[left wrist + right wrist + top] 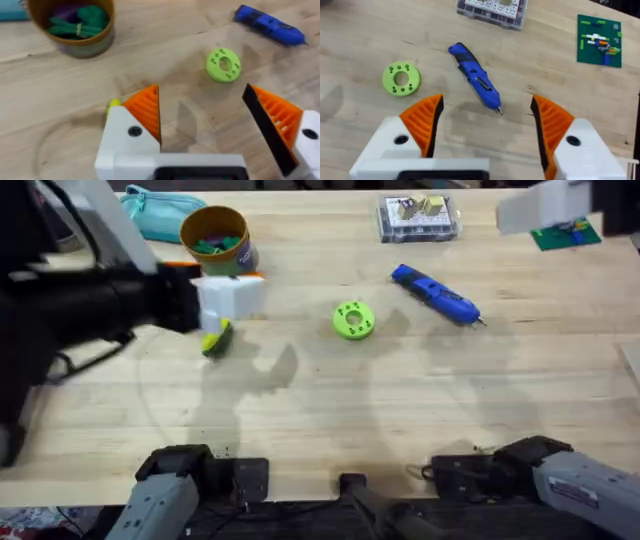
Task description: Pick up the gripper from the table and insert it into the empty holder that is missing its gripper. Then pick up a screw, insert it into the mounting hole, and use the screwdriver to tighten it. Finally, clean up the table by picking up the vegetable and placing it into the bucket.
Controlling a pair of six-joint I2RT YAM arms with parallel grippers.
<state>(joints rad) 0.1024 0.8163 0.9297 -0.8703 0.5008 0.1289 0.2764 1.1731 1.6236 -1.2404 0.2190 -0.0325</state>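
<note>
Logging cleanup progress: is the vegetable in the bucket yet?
Not yet. The vegetable lies on the table, beside the open left gripper; the bucket stands apart.

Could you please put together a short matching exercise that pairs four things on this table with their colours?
Things:
1. screwdriver
2. bucket
3. disc with a centre hole
4. fabric pouch

Colours:
A. teal
B. bright green
C. bright blue
D. mustard yellow

Pairs: 1-C, 2-D, 3-B, 4-A
</note>
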